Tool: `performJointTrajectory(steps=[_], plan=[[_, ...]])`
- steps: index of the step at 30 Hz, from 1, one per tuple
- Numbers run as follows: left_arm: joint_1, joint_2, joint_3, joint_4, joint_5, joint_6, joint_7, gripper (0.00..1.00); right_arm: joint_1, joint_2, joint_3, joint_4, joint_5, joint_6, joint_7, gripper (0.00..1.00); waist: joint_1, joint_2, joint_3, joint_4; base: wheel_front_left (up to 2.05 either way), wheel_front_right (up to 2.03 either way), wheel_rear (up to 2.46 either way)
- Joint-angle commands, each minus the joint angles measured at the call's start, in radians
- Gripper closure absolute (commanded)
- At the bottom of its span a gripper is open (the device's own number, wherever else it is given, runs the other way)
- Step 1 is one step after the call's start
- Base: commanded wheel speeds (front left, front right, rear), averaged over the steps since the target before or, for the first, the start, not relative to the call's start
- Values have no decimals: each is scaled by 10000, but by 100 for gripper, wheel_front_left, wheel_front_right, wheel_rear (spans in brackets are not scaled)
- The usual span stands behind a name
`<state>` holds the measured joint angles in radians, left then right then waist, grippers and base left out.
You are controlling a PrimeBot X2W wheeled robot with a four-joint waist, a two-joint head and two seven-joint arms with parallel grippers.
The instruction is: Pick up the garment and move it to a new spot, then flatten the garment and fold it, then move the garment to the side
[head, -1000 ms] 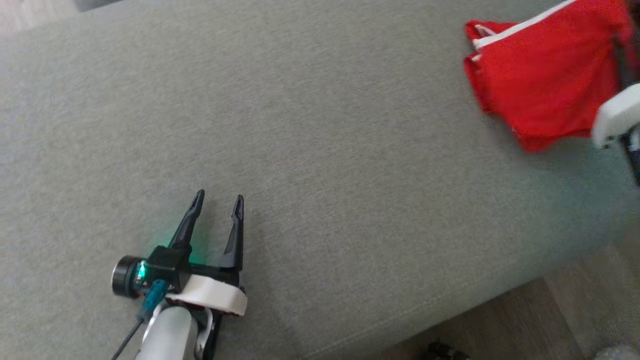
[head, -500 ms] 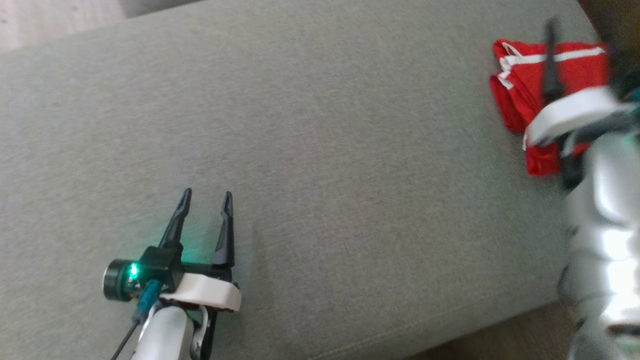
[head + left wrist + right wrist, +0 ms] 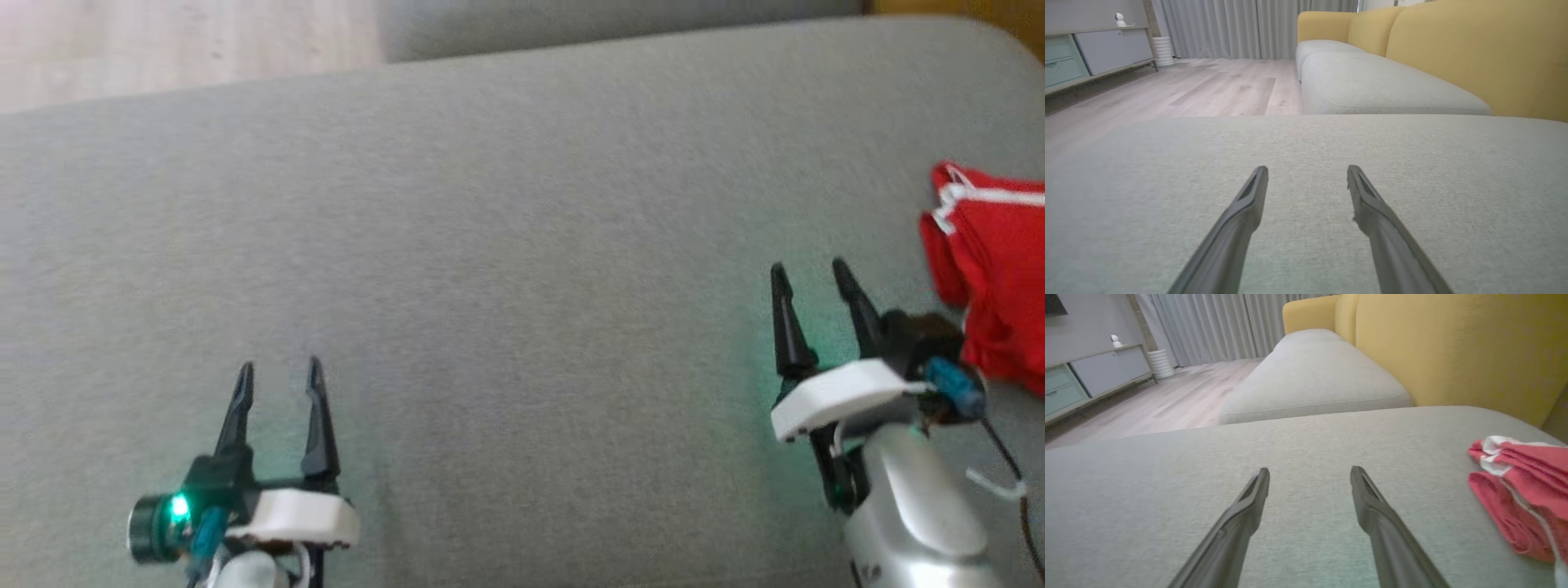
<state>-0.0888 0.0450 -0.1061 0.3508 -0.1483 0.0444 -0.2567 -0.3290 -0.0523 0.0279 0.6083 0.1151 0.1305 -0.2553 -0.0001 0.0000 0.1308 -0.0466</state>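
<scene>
I see my left gripper [image 3: 279, 367] at the lower left, fingers spread, holding nothing. My right gripper [image 3: 807, 268] at the lower right is spread and empty too. The red garment [image 3: 1000, 278] lies folded on the grey cushion [image 3: 522, 245] at the right edge, just beside my right gripper.
</scene>
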Motion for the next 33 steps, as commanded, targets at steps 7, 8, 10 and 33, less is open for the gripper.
performJointTrajectory(steps=[7, 8, 10, 33], plan=[[338, 52, 700, -231, 177, 103, -51, 0, 387, 19, 428, -459, 402, 2, -64, 0, 1, 0, -911, 652, 0, 0, 0], [376, 52, 753, -237, 186, 98, -51, 0, 412, 19, 441, -494, 428, 2, -64, 0, 1, 0, -971, 653, 0, 0, 0], [411, 52, 813, -248, 193, 97, -51, 0, 439, 19, 461, -520, 448, 2, -64, 0, 1, 0, -1021, 647, 0, 0, 0], [707, -21, 864, 146, -1015, -356, 257, 100, 913, 32, 211, -186, 1346, 0, 247, 100, 1, 0, -1143, 404, 0, 0, 0]])
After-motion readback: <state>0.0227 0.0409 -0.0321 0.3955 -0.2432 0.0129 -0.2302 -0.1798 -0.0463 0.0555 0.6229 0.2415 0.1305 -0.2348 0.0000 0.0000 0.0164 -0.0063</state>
